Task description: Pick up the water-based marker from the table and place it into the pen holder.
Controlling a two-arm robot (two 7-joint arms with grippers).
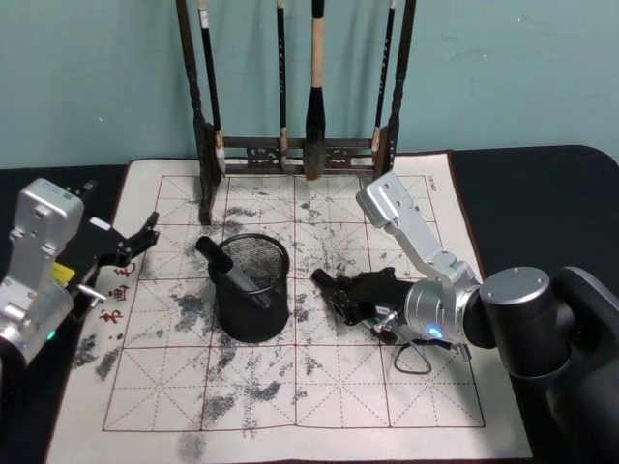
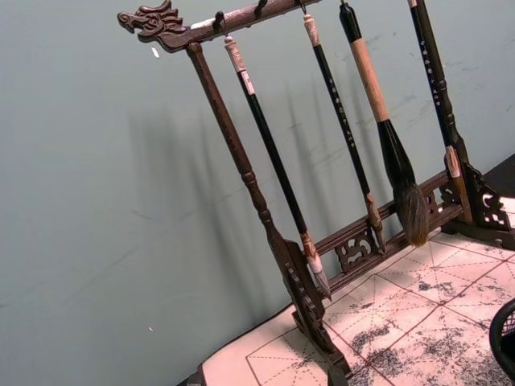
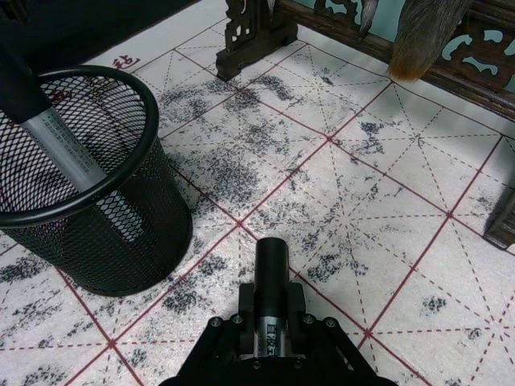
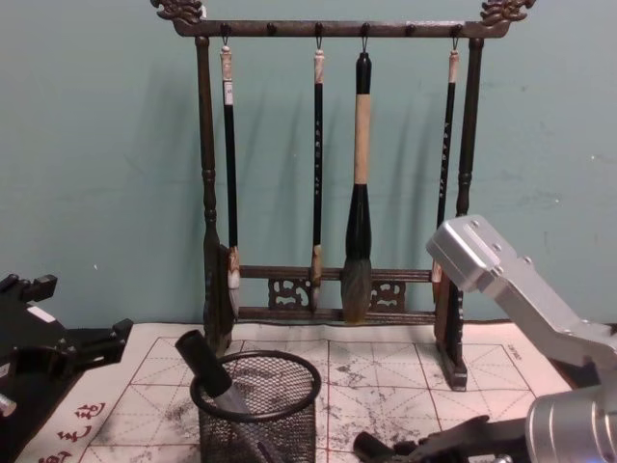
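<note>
Bare mat (image 1: 309,387) lies between the pen holder (image 1: 253,314) and the right gripper (image 1: 340,293). That gripper sits low on the holder's right, clamped on a marker (image 3: 271,265) whose tip is near the holder's side. The holder's mouth is partly taken: another marker (image 1: 230,271) leans across it against the left rim, leaving the right half free. Behind, the brush rack (image 1: 290,153) and its hanging brushes (image 1: 314,121) wall off the back. The left gripper (image 1: 145,235), fingers spread, stands apart on the left.

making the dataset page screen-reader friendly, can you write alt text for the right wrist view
The right gripper grips a black-capped marker over an ink-stained grid mat, beside a black mesh pen holder with a second marker leaning inside.
</note>
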